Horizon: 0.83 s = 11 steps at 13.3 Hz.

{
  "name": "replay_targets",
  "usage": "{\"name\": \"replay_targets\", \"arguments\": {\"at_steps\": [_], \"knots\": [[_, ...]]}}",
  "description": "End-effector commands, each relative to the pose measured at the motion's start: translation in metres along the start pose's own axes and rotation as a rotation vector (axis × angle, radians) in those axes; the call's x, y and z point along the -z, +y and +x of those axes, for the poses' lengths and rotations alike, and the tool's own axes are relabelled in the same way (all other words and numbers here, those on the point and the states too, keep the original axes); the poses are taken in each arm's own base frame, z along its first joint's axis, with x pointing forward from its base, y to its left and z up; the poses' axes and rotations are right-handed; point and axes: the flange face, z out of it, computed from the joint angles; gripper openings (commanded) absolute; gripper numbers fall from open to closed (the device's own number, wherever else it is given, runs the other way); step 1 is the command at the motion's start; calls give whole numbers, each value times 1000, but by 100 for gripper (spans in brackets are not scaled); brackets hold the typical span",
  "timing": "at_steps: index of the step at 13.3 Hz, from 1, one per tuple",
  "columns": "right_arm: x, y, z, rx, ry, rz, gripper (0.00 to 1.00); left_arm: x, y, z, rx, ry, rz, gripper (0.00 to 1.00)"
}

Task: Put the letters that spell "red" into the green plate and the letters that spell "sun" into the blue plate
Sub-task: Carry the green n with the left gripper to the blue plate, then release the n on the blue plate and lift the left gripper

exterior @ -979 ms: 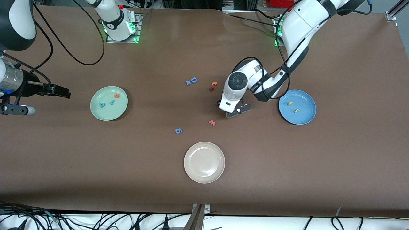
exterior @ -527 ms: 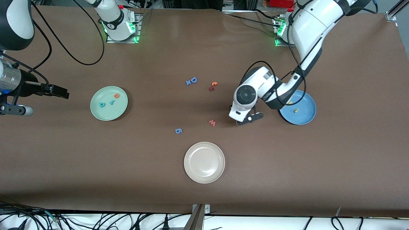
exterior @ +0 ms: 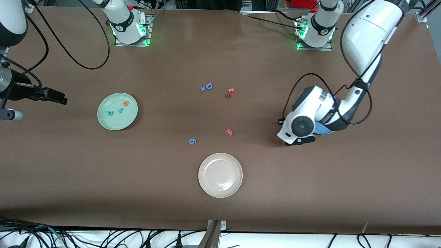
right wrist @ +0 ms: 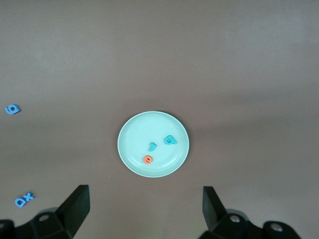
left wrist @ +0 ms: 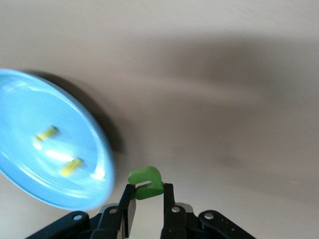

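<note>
foam letters: blue "D" (exterior: 208,86) | pink "w" (exterior: 229,132) | blue "6" (exterior: 192,141)

Green plate (right wrist: 130,130): holds teal r (right wrist: 152,146), teal d (right wrist: 170,140), orange e (right wrist: 147,159).
Right gripper (right wrist: 144,209): jaws spread wide, above bench (right wrist: 239,64).

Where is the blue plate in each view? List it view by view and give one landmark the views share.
Front view: the blue plate is mostly hidden under the left arm, only a sliver showing.
Left wrist view: the plate's rim is beside the left gripper.
Right wrist view: not in it.
Shared landmark: the left gripper at the plate's edge.
</note>
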Motion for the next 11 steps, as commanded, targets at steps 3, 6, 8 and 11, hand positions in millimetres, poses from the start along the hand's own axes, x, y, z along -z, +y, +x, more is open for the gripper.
{"name": "replay_targets", "arguments": {"at_steps": [3,6,8,11], "knots": [[-21,-14,10,12,-1,-14,100,-2,-74,26,-93,-42,44,23],[-22,-20,9,20,1,-15,100,-13,-112,38,-128,-70,72,23],[-21,-20,9,14,2,-12,100,-18,-124,37,-131,-106,86,27],[-19,-20,10,12,11,-9,100,-22,-126,36,-127,-124,95,100]]}}
